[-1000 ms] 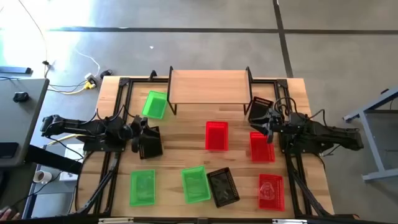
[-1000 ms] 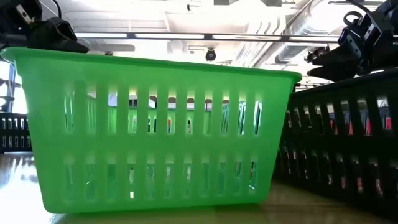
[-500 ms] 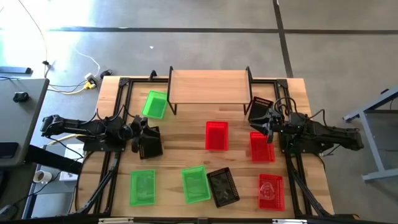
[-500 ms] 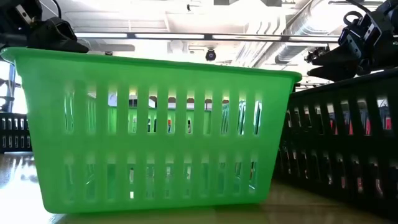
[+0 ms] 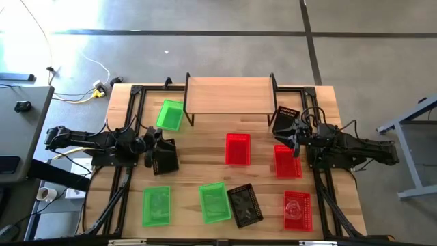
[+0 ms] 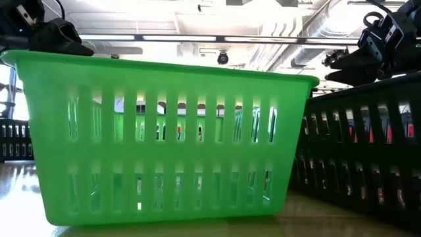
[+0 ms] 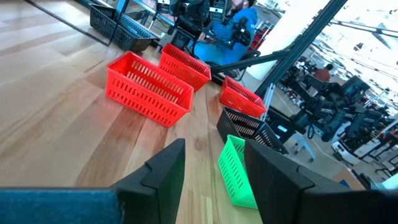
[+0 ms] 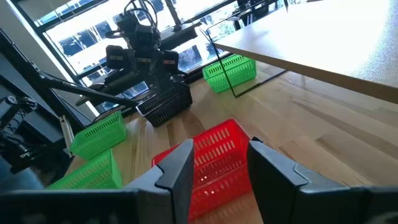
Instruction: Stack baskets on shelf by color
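Note:
The shelf (image 5: 229,96) stands at the table's far middle with a bare wooden top. Baskets rest on their bottoms on the table. Green ones sit at the far left (image 5: 170,115) and along the near edge (image 5: 156,206) (image 5: 215,202). Red ones lie mid-table (image 5: 237,149), at the right (image 5: 287,161) and near right (image 5: 298,210). Black ones sit by each gripper (image 5: 164,157) (image 5: 285,120) and near the front (image 5: 244,205). My left gripper (image 7: 214,180) stands open at the left, above the table. My right gripper (image 8: 221,171) stands open at the right, with nothing between its fingers.
Black metal frame rails (image 5: 130,116) run along both sides of the table under the arms. In the low view, a green basket (image 6: 164,138) and a black basket (image 6: 362,151) fill the front. Bare wood lies between the shelf and the middle red basket.

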